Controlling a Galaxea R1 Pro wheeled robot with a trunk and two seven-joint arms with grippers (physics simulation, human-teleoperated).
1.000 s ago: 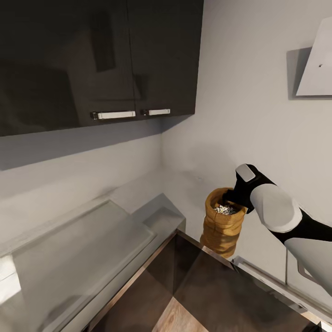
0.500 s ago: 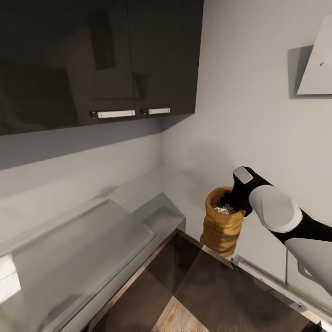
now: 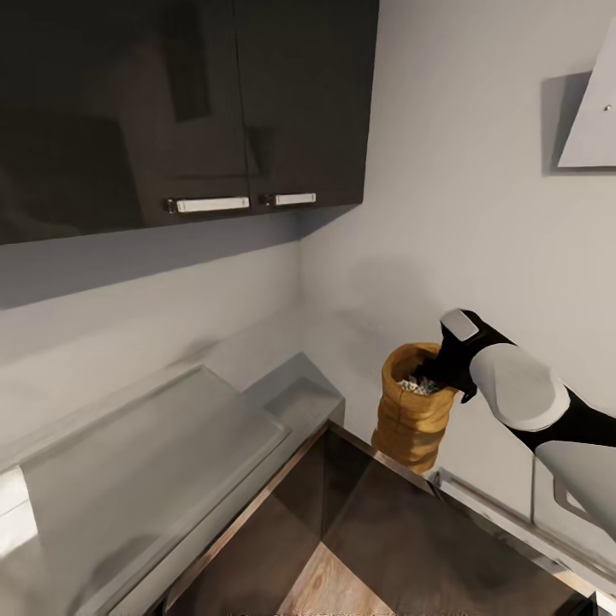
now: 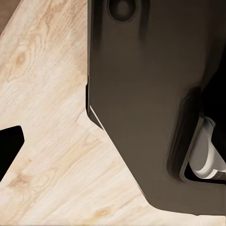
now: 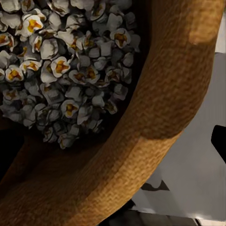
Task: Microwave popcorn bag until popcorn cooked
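Nearest, at the bottom of the head view: dark glossy cabinet fronts [image 3: 402,547] meeting in a corner, with a wedge of pale wood floor [image 3: 329,590] between them. In the left wrist view, the same wood floor [image 4: 52,141] beside a dark cabinet panel [image 4: 141,94]; left fingers' state impossible to tell.

Entering from the lower right of the head view: right arm [image 3: 547,419], white shells over black joints, angled up and leftward across the bench [image 3: 145,462]. Forearm raised, wrist bent down toward the sack's mouth. Right gripper [image 3: 430,370] buried at the near-right rim of the popcorn bag [image 3: 412,419], fingers hidden behind the black wrist housing and the rolled rim. Open or closed: cannot tell from any view.

Popcorn bag upright on the grey bench, close to its front edge, just right of the inner corner. Mustard cloth, ringed wrinkled sides, thick rolled rim. Inside, a heap of popcorn [image 3: 415,385], speckled light and dark. From the right wrist view, looking straight into the mouth: puffed whitish-grey popcorn [image 5: 66,70] with yellow-orange centres, woven rim of the bag [image 5: 160,108] curving past, grey bench [image 5: 188,183] beyond it.

Further back: grey walls [image 3: 453,214] meeting in a corner, dark glossy wall cabinets [image 3: 180,103] with two pale handles, and the edge of a white slanted hood [image 3: 595,111] at upper right.
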